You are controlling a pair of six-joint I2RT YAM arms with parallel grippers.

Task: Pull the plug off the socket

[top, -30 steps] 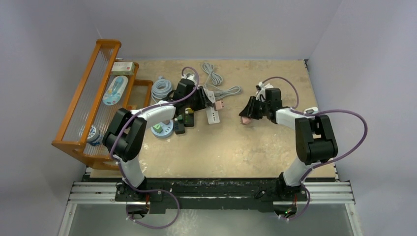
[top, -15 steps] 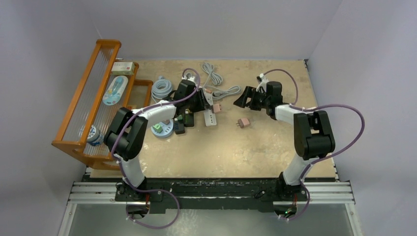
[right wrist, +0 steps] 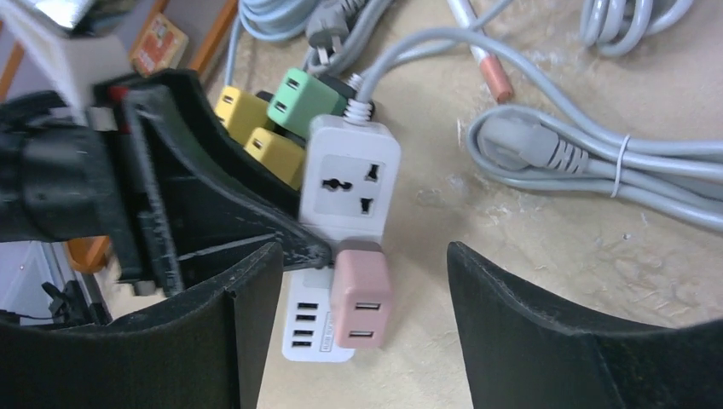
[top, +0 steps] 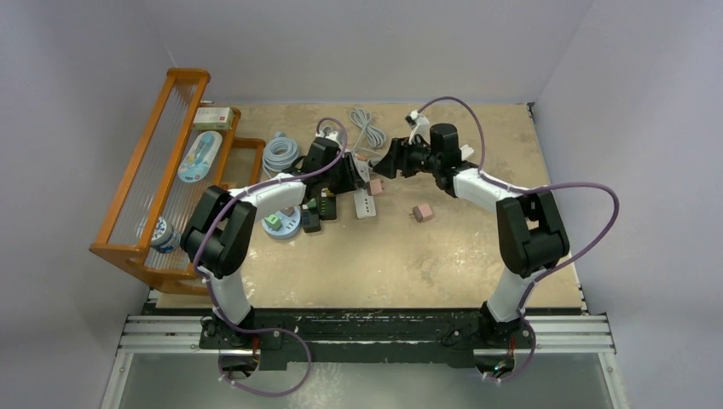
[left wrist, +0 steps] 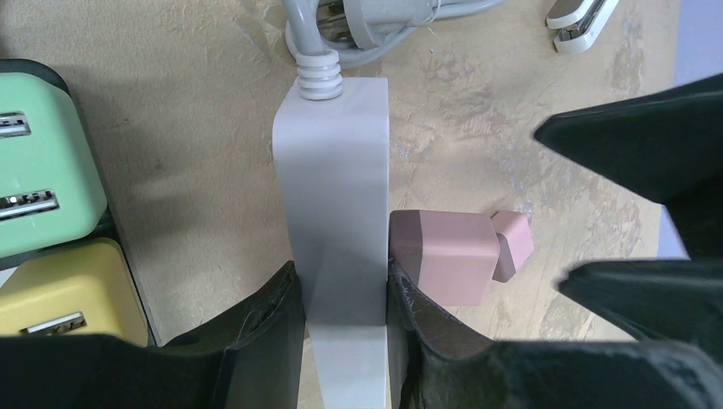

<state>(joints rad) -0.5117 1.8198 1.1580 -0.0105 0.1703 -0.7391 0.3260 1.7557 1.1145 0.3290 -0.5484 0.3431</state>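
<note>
Socket: white power strip (left wrist: 337,213), pinched across its narrow body by the left gripper (left wrist: 341,294); its cable end points ahead of that gripper
Plug: pink plug (right wrist: 362,294), seated in the strip's face just beside the clamped spot; 1 left finger touches its base
Plug axis: at right angles to the strip's long axis; the free end with 2 ports faces the right gripper
Right gripper: (right wrist: 362,256) fingers spread wide, holding nothing; the plug lies straight ahead in the gap, nearer its left finger, touched by neither
Nearer arm: the right one has the free reach; the left is taken up steadying the strip
Move called for, as I judge: advance until both pads flank the pink body; close; draw straight back along the plug's axis
Risk: the right gripper's left finger has little room beside the left gripper; a skewed pull could twist the strip
Elsewhere: 1 loose pink plug (top: 420,212) on the table, on the near side of the right gripper, apart from the strip
</note>
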